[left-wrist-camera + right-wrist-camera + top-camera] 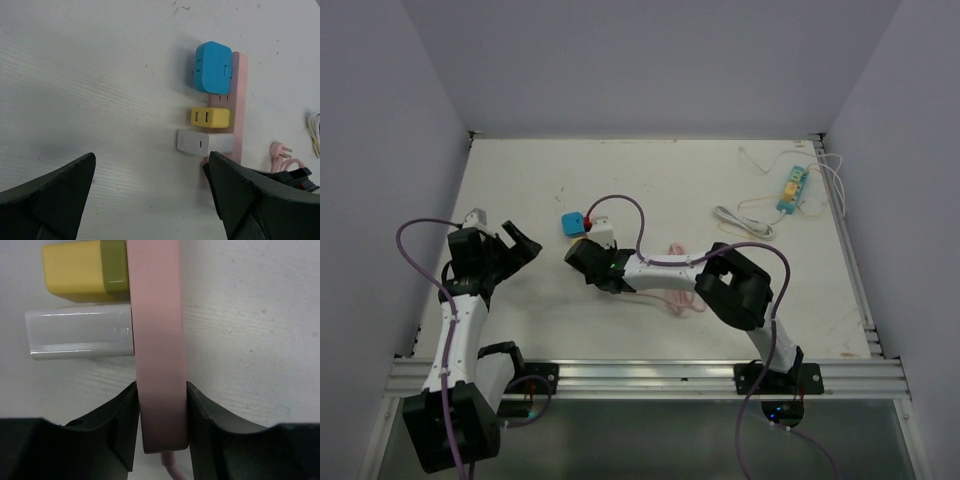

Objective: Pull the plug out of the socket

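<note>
Pincer on your right arm (160,407) is pinching the pink socket strip (156,315) at its cable end, likely to anchor it against the pull; your left pincer (152,167) hangs spread over bare table to the left of the strip, nearest the white plug (192,141); the yellow plug (210,118) and blue plug (212,67) sit further along the strip, all three seated; no writing is legible.

This looks like a robot lab. A white counter (620,170) sits inside plain gray walls (650,60). A left arm (455,330) and a right arm (750,290) are bolted to a metal rail (650,376), trailing purple wires (616,197).
</note>
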`<control>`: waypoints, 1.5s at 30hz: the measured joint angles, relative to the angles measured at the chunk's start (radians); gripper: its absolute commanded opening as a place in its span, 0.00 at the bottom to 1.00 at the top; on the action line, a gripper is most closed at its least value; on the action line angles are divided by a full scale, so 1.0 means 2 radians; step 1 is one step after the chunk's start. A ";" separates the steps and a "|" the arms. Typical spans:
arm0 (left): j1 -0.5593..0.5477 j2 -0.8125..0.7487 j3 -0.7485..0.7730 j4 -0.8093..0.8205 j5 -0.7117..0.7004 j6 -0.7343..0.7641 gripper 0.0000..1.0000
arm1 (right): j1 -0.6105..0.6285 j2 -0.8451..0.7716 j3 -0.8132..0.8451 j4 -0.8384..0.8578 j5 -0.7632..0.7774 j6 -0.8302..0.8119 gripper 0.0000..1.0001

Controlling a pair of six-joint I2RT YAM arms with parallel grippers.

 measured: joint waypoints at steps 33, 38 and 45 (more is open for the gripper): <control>-0.195 0.015 -0.093 0.152 0.075 -0.191 1.00 | -0.099 -0.218 -0.380 0.281 -0.205 -0.040 0.00; -0.254 0.055 -0.092 0.181 0.042 -0.230 0.99 | -0.108 -0.221 -0.407 0.327 -0.227 -0.031 0.00; -0.314 0.109 -0.083 0.212 -0.017 -0.276 1.00 | -0.114 -0.221 -0.418 0.348 -0.239 -0.024 0.00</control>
